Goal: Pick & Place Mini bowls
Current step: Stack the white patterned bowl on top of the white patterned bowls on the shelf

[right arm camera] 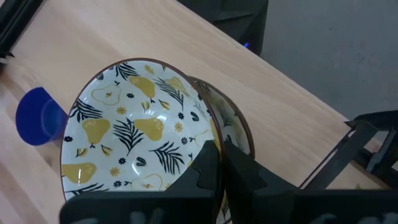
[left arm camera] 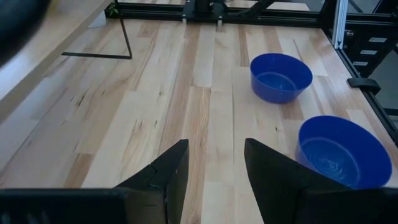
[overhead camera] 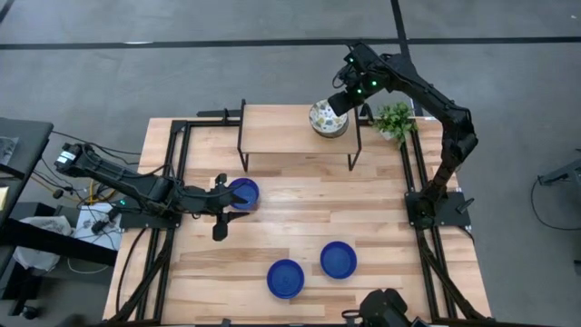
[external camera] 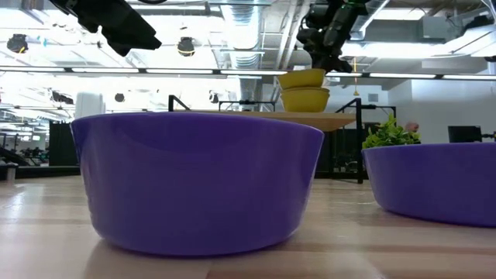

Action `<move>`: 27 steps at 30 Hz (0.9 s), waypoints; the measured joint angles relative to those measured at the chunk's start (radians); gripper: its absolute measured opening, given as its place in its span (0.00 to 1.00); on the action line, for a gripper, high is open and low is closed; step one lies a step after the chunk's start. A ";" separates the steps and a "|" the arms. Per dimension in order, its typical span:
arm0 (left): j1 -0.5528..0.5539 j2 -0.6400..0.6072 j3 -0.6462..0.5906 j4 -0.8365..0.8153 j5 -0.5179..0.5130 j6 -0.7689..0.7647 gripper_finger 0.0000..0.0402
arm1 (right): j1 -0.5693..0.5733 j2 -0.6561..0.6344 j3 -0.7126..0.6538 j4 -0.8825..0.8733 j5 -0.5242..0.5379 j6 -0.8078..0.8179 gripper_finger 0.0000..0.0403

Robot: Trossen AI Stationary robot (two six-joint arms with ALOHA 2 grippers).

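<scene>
Currently the right gripper point(right arm camera: 219, 163) is at the raised shelf point(overhead camera: 281, 127) along the table's far edge, its fingers closed over the rim of a patterned bowl point(right arm camera: 134, 134), white with yellow pears and dark leaves. That bowl sits tilted against or in a second patterned bowl point(right arm camera: 233, 127) just behind it; the low view shows two yellow bowl bodies stacked on the shelf. A third patterned bowl cannot be made out. The left gripper point(overhead camera: 221, 207) is well above the table's left middle, fingers parted and holding nothing, just beside one blue bowl point(overhead camera: 243, 193). Two more blue bowls, the near-centre blue bowl point(overhead camera: 286, 278) and the near-right blue bowl point(overhead camera: 339, 260), stand on the table point(overhead camera: 300, 218) toward its near edge, close together but apart. Judged from this layout, the patterned bowls are placed or being placed on the shelf, and all three blue bowls are still to be moved. A small green plant point(overhead camera: 394, 121) stands right of the shelf. No brand, label or legible writing is visible in any view.
</scene>
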 joint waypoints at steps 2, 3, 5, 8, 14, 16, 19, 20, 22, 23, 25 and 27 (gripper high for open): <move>0.000 0.000 0.000 0.000 0.000 0.000 0.38 | -0.003 0.000 0.000 -0.001 0.000 0.000 0.00; 0.000 0.000 0.000 0.000 0.000 0.000 0.38 | -0.004 0.000 0.000 -0.001 0.002 0.000 0.00; 0.000 0.000 0.000 0.000 0.000 0.000 0.38 | -0.004 0.000 0.000 -0.002 0.004 0.000 0.00; 0.000 0.000 0.000 0.000 0.000 0.000 0.38 | -0.004 0.000 0.000 -0.007 0.011 -0.001 0.00; 0.000 0.000 0.000 0.000 0.000 0.000 0.38 | -0.004 0.000 0.000 -0.017 0.025 -0.003 0.01; 0.000 0.000 0.000 0.000 0.000 0.000 0.38 | -0.004 0.000 0.000 -0.017 0.025 -0.003 0.03; 0.000 0.000 0.000 0.000 0.000 0.000 0.38 | -0.004 0.000 0.000 -0.017 0.024 -0.003 0.06; 0.000 0.000 0.000 0.000 0.000 0.000 0.38 | -0.004 0.000 0.000 -0.017 0.025 -0.003 0.07; 0.000 0.000 0.000 0.000 0.000 0.000 0.38 | -0.004 0.000 0.000 -0.017 0.029 -0.003 0.09; 0.000 0.000 0.000 0.000 0.000 0.000 0.38 | -0.002 0.000 0.001 -0.016 0.037 -0.002 0.11; 0.000 0.000 0.000 0.000 0.000 0.000 0.38 | -0.001 0.000 0.001 -0.015 0.053 0.000 0.13; 0.000 0.000 0.000 0.000 0.000 0.000 0.38 | -0.001 0.000 0.001 -0.015 0.056 0.000 0.16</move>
